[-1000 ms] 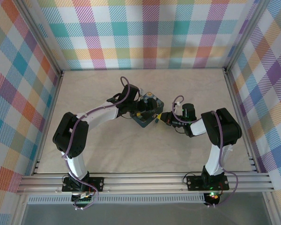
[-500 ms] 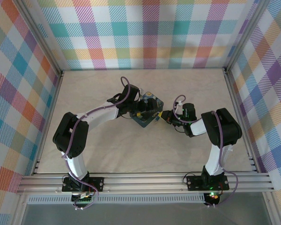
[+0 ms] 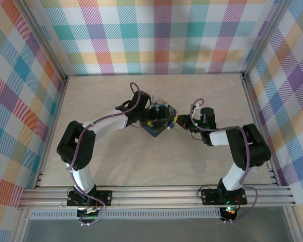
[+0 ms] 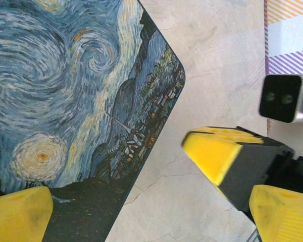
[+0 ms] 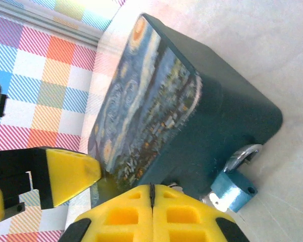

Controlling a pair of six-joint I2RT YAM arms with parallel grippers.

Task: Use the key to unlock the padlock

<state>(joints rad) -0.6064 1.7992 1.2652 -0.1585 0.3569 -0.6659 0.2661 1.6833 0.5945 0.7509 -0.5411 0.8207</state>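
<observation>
The padlock point(image 5: 234, 190) has a small blue body and a silvery shackle, and it hangs at the lower corner of the blue night-sky box point(image 5: 156, 106). My right gripper point(image 5: 151, 194) is shut just left of the padlock, close against the box's dark side. No key shows at its tips. My left gripper point(image 4: 151, 222) stands open over the box's corner point(image 4: 65, 91), one finger point(image 4: 20, 214) above the lid and the other over the table. In the top view both grippers point(image 3: 152, 119) point(image 3: 180, 121) meet at the box point(image 3: 160, 127).
The box sits mid-table on the pale marble-look surface point(image 3: 111, 161). Checked cloth walls point(image 3: 156, 35) and aluminium rails point(image 3: 156, 194) enclose the workspace. The right gripper's yellow finger point(image 4: 217, 151) lies close beside my left gripper.
The right arm's elbow has swung out to the right and its gripper has shifted slightly farther back along the box. The left arm and the box have stayed put.
</observation>
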